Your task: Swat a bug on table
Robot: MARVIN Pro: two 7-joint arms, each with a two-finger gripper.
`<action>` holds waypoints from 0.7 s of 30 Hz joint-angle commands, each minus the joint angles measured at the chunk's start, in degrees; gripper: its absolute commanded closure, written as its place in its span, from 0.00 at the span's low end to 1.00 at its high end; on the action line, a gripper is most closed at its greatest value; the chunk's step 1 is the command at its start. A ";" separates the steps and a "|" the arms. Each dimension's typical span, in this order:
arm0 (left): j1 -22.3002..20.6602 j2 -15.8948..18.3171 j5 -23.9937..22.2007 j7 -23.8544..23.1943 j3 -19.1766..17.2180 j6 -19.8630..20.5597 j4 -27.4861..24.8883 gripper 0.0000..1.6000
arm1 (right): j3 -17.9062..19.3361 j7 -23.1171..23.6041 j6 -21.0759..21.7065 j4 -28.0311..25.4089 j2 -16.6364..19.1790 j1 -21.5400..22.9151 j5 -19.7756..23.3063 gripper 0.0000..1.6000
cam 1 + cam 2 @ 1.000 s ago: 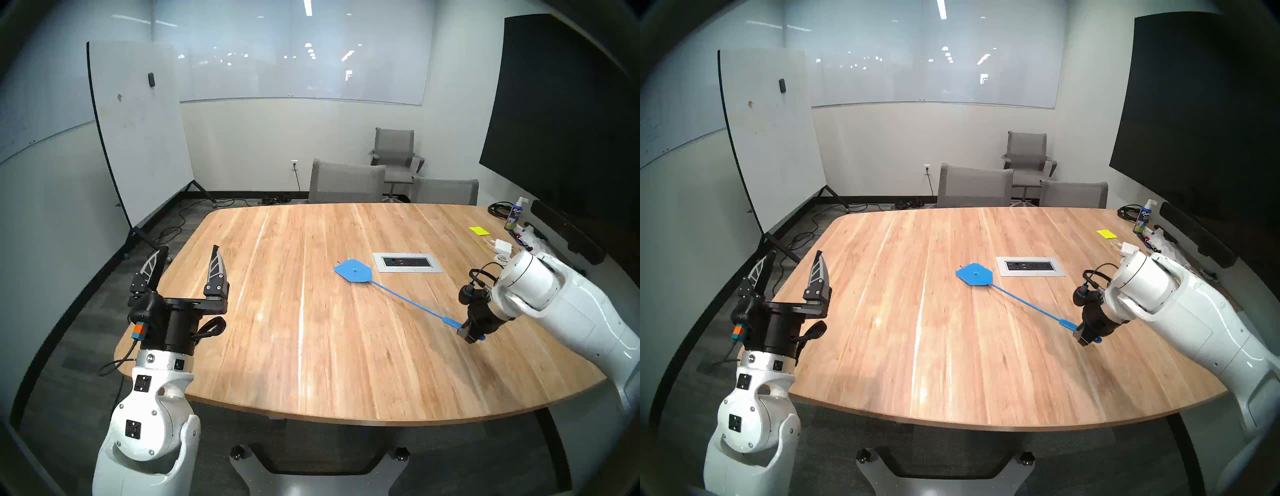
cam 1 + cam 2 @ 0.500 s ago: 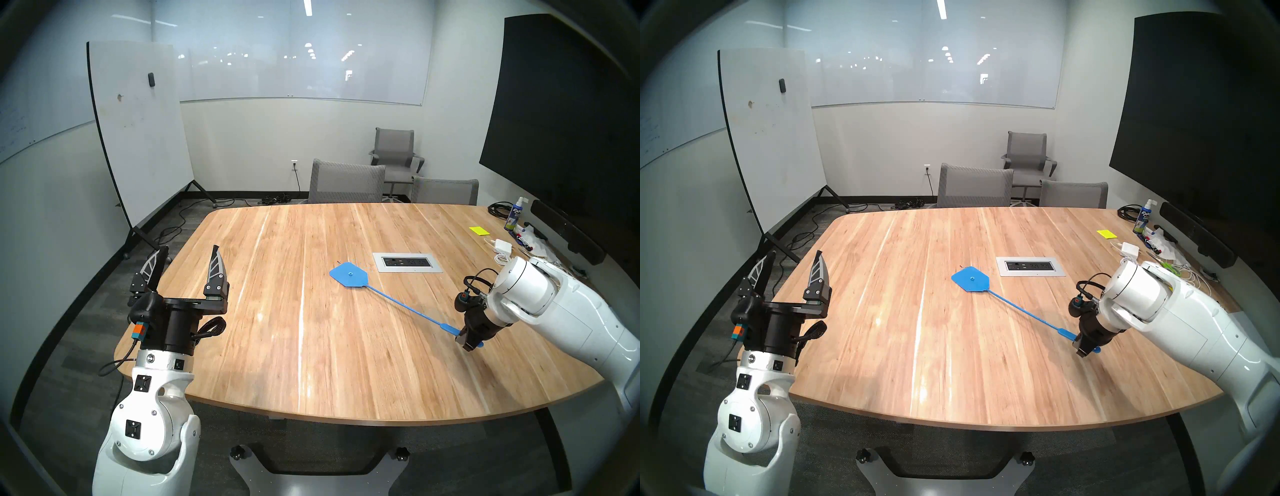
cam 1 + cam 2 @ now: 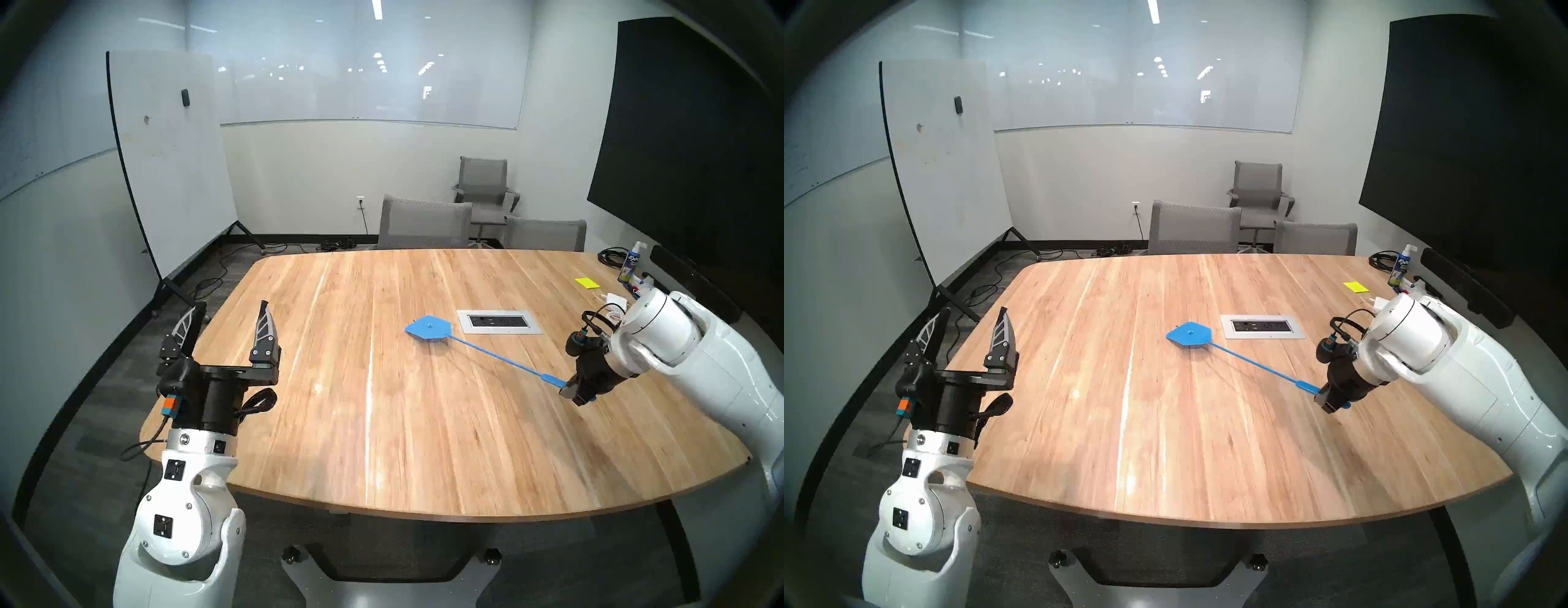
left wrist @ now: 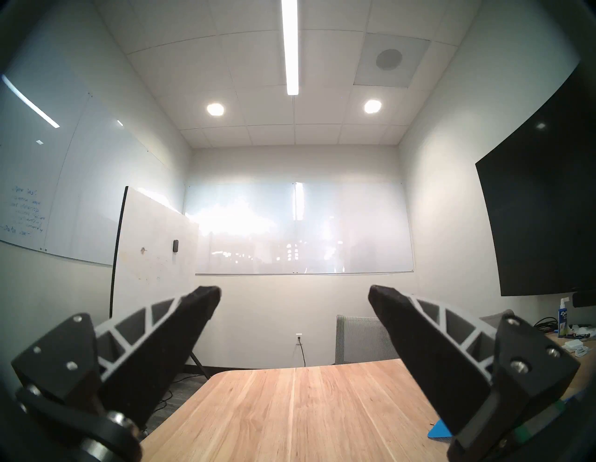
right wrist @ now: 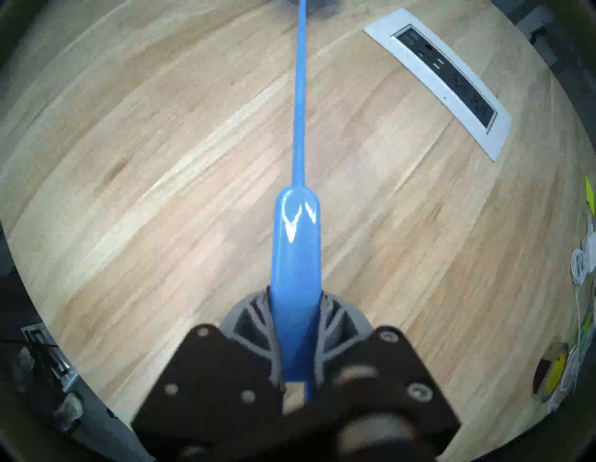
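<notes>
Blue swatter (image 3: 428,330) handle clamped in right end effector (image 3: 576,392), head raised over bench (image 3: 382,424) beside outlet panel (image 3: 499,321). Left end effector (image 3: 231,316) wide, empty. Bug too small to tell.

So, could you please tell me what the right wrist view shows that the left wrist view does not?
Only the right wrist view shows the right gripper clamped on the blue swatter's handle, plus the outlet panel. Only the left wrist view shows the left gripper open and empty, the whiteboards, ceiling lights and a chair. Both show the wooden table.
</notes>
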 commanded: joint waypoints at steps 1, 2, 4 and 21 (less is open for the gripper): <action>0.11 0.03 0.02 -0.07 0.08 -0.10 -1.19 0.00 | 4.52 0.09 -0.11 -1.46 3.03 -1.31 3.89 1.00; 0.11 0.03 0.02 -0.07 0.08 -0.10 -1.20 0.00 | 4.92 0.07 -0.22 -1.52 3.42 -1.69 4.28 1.00; 0.11 0.03 0.02 -0.07 0.08 -0.10 -1.20 0.00 | 6.08 -0.13 -0.67 -1.73 4.39 -2.91 5.49 1.00; 0.04 0.03 0.03 -0.07 0.08 -0.16 -1.10 0.00 | 13.62 -1.41 -6.51 0.83 13.82 -16.94 14.25 1.00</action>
